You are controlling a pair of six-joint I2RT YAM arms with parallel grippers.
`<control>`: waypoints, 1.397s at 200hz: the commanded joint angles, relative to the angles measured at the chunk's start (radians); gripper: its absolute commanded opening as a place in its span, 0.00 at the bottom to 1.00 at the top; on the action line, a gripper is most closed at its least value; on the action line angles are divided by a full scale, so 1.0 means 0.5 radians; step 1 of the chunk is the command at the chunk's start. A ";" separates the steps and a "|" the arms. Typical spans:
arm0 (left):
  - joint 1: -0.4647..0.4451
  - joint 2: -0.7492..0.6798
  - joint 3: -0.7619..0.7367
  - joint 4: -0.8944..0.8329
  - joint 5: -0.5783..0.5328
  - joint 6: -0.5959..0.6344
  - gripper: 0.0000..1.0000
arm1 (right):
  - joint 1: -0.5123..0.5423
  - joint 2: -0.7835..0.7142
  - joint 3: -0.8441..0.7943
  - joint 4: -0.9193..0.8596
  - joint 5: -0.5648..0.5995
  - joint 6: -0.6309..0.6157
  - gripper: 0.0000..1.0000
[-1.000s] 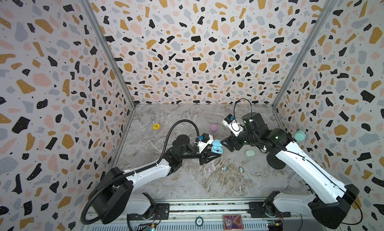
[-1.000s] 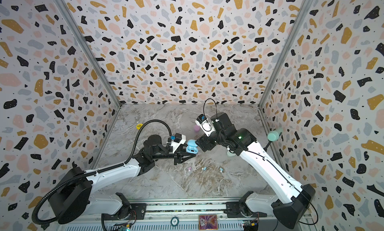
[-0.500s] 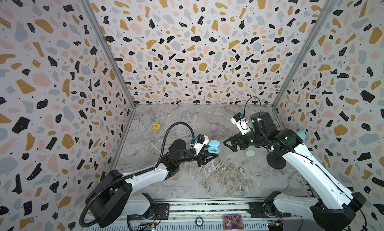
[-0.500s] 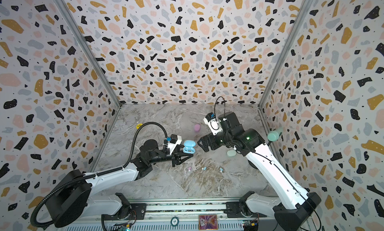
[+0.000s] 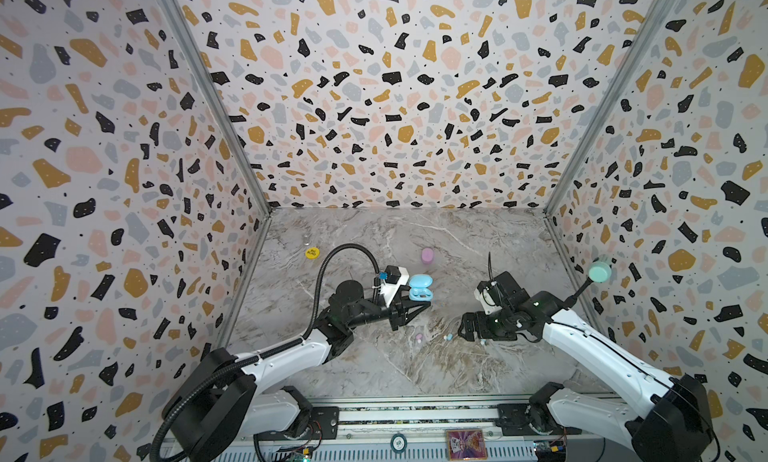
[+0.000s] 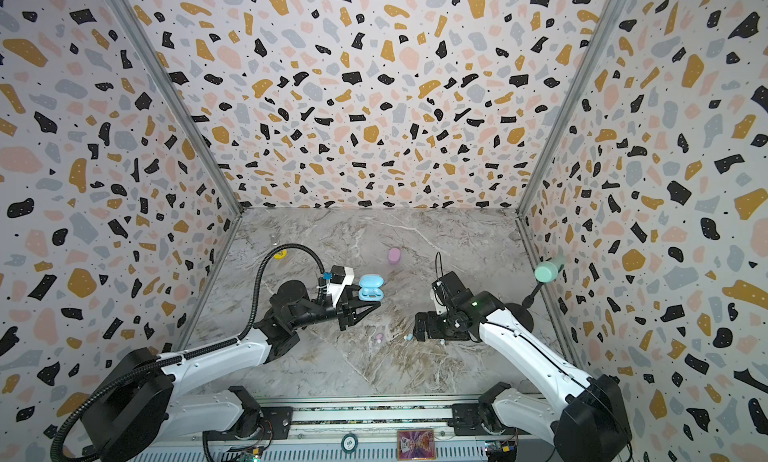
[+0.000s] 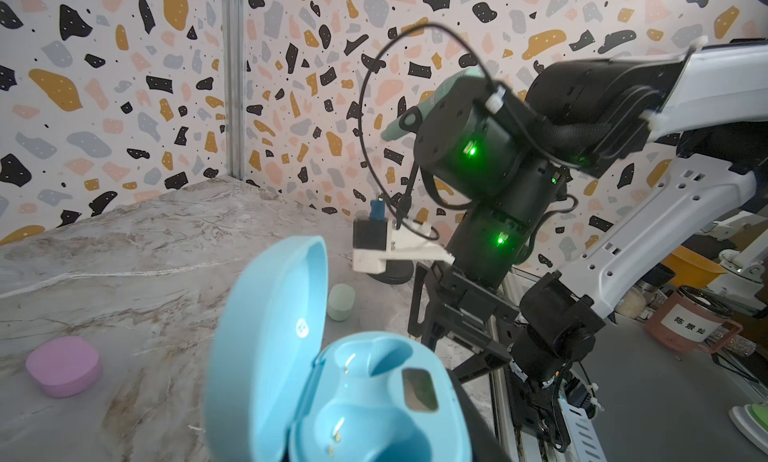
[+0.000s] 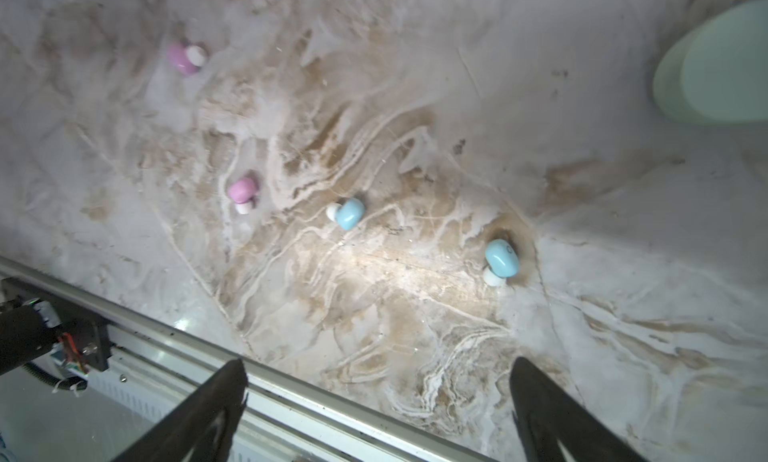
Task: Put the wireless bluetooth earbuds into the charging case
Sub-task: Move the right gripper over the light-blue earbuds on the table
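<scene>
My left gripper (image 5: 419, 303) is shut on the base of the blue charging case (image 5: 420, 288) and holds it above the marble floor. Its lid stands open, and both sockets of the blue charging case (image 7: 365, 401) are empty. My right gripper (image 8: 380, 370) is open wide, pointing down over the loose earbuds with nothing between its fingers. Two blue earbuds (image 8: 349, 214) (image 8: 501, 258) and two pink earbuds (image 8: 187, 58) (image 8: 242, 192) lie on the floor. In both top views a pink bud (image 5: 419, 337) and a blue bud (image 5: 449, 337) lie left of my right gripper (image 5: 464, 330).
A shut pink case (image 5: 427, 256) lies further back. A shut mint case (image 7: 341, 302) sits beside my right arm. A mint round head on a black stand (image 5: 599, 271) rises by the right wall. A yellow disc (image 5: 311, 253) lies at the back left. The metal rail (image 8: 291, 393) borders the floor.
My right gripper has drawn away from the blue case, swung right and toward the front, and opened wide over the earbuds. The left gripper has kept the case almost in place.
</scene>
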 commanded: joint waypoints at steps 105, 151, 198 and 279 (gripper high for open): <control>0.017 0.040 -0.003 0.192 -0.001 -0.004 0.29 | -0.331 0.079 -0.471 0.645 -0.148 0.153 0.82; 0.021 0.041 -0.001 0.194 0.005 -0.005 0.28 | -0.389 0.136 -0.469 0.698 -0.186 0.096 0.82; 0.026 0.041 -0.004 0.193 0.005 -0.006 0.28 | -0.392 0.159 -0.441 0.724 -0.300 0.090 0.81; 0.029 0.040 -0.010 0.200 0.006 -0.009 0.27 | -0.341 0.122 -0.324 0.743 -0.472 0.150 0.80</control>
